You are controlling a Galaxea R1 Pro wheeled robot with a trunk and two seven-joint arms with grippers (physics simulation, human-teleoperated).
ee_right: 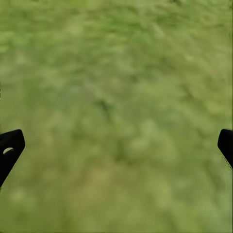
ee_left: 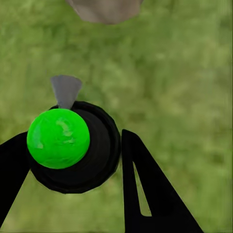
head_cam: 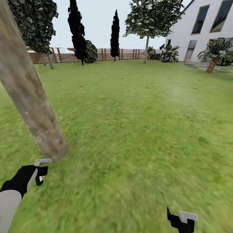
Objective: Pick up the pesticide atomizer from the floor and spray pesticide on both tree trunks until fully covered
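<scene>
Up close at the head view's ten o'clock, a thick tree trunk (head_cam: 27,94) of blotchy grey-tan bark slants across the frame and meets the lawn (head_cam: 136,129) just beyond the left gripper (head_cam: 41,171). That gripper sits at about eight o'clock, its fingers (ee_left: 145,189) pinching the sprayer (ee_left: 73,145), a dark round body with a green ball on top and a grey nozzle pointing toward the foot of the trunk (ee_left: 104,9); a faint scatter of pale specks shows on the bark low down. The nozzle tip is near the bark but I cannot tell whether it touches. The right gripper (head_cam: 182,219) hangs at five o'clock over bare grass, its fingers (ee_right: 10,145) spread wide with nothing between them. From the middle out to three o'clock the grass lies open. A second tree (head_cam: 147,19) stands far off at one o'clock, before the slatted fence (head_cam: 106,54) along the lawn's far edge, with dark cypresses (head_cam: 77,29) at twelve. A white house (head_cam: 194,35) and a short palm (head_cam: 215,55) bound the two o'clock corner.
</scene>
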